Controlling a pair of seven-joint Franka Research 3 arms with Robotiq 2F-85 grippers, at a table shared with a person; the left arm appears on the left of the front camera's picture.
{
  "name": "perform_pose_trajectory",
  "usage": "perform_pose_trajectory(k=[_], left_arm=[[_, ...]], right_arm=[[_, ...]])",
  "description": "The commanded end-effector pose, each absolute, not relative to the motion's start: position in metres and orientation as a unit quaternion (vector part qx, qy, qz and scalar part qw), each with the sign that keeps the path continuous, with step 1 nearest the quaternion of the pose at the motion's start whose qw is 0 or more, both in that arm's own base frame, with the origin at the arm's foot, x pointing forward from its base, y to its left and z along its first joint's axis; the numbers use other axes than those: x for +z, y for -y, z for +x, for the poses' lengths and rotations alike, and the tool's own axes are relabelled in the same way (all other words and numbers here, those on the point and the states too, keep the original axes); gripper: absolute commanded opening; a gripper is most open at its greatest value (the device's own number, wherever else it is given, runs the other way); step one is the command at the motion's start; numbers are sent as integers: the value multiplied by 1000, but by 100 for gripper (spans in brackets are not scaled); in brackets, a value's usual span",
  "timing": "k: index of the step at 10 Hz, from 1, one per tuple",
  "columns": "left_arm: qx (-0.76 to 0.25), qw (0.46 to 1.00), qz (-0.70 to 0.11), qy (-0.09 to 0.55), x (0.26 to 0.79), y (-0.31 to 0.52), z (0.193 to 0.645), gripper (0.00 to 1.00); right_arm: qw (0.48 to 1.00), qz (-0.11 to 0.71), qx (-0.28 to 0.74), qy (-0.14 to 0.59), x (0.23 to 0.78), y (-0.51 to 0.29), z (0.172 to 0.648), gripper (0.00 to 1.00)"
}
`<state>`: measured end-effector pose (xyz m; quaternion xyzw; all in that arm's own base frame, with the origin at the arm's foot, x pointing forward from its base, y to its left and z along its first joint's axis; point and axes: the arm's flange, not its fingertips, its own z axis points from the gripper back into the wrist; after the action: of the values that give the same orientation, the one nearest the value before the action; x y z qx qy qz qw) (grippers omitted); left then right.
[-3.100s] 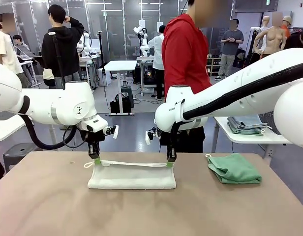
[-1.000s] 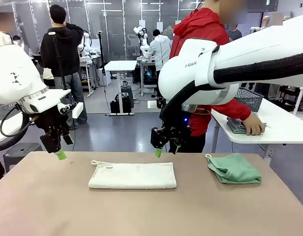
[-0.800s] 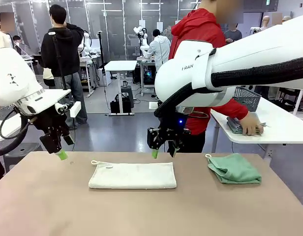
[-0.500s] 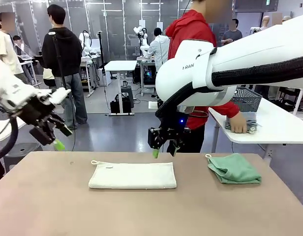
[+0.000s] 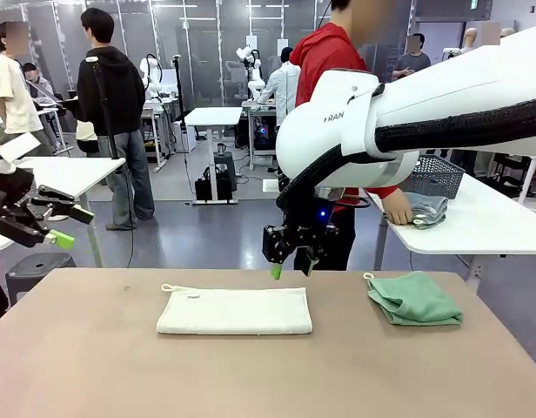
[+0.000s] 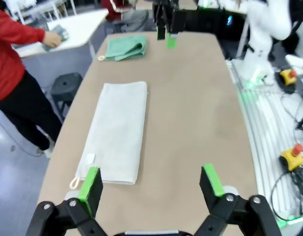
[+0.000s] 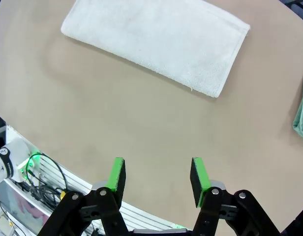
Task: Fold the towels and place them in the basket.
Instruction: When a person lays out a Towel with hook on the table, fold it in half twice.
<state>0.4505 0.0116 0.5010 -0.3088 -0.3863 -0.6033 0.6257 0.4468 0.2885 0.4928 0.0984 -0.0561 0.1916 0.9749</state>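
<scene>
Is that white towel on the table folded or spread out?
Folded: the white towel lies as a narrow, thick strip, its edges doubled.

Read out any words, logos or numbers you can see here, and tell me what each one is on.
"FRAN": grey letters on the white right robot arm, front view; the word breaks off there.
Small white tag on the cream-white terry-cloth towel: too small to read.
Nothing else is legible.

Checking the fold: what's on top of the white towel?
Nothing rests on the white towel; its top is bare. The right claw hangs open in the air, clear of it. Inside the fold is hidden.
</scene>
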Motion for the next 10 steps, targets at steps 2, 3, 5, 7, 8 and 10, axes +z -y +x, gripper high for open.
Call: perform_pose_trajectory(k=[2, 3, 5, 7, 8, 10], left_arm=[[-603, 626, -309, 386, 501, -12, 450, 100], [-603, 626, -309, 386, 501, -12, 450, 100], [-603, 624, -313, 385, 494, -13, 452, 100], [-606, 617, -320, 387, 496, -16, 452, 100], [-607, 618, -315, 389, 494, -18, 453, 100], [-603, 626, -312, 384, 494, -14, 452, 100]], right_arm=[[973, 98, 200, 57, 492, -286, 448, 67], [973, 98, 200, 57, 492, -286, 448, 67], [975, 98, 192, 56, 493, -288, 447, 67], [975, 98, 186, 71, 493, -289, 446, 87], [981, 95, 155, 74, 491, -288, 449, 100], [990, 82, 97, 67, 479, -287, 460, 100]])
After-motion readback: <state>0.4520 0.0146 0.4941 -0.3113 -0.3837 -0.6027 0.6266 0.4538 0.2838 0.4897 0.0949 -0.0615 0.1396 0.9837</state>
